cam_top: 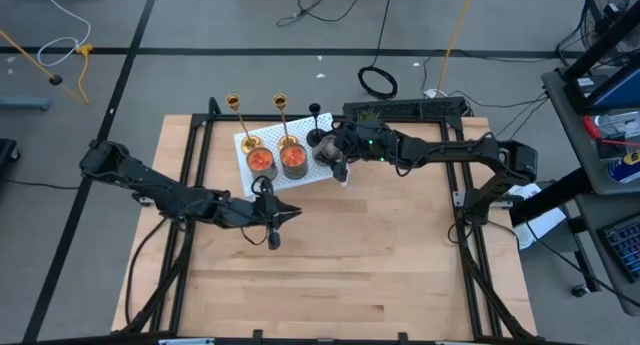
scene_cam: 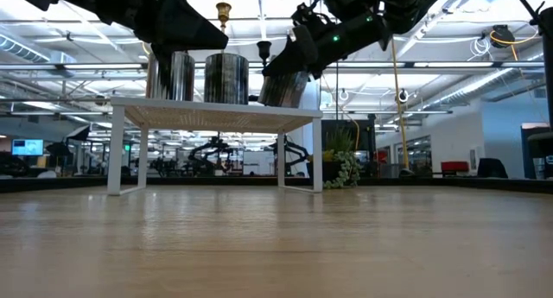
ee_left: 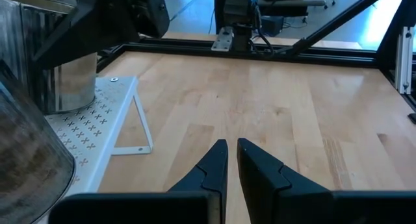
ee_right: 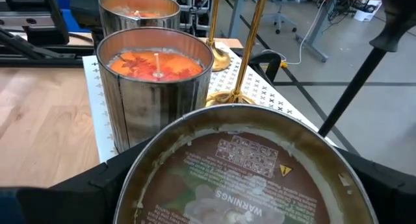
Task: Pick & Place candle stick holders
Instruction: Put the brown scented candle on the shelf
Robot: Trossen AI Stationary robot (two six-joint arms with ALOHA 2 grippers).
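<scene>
A tilted candle tin [ee_right: 240, 178] is held clamped in the right claw [cam_top: 338, 161] beside the black holder [cam_top: 316, 125]; it could be toppled; left claw [ee_left: 232, 160] is nearly closed, empty.

Upright candle stick holders [cam_top: 283, 120] on rack

Left gripper [cam_top: 274, 228] high over table, jaws nearly closed; right gripper [cam_top: 338, 163] extended, jaws clamped.

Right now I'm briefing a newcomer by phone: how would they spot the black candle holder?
Find the white stand at the table's far edge. Three holders line its back; the black candle holder is the end one beside the candle tin in the right gripper, shorter than the two gold holders.
</scene>
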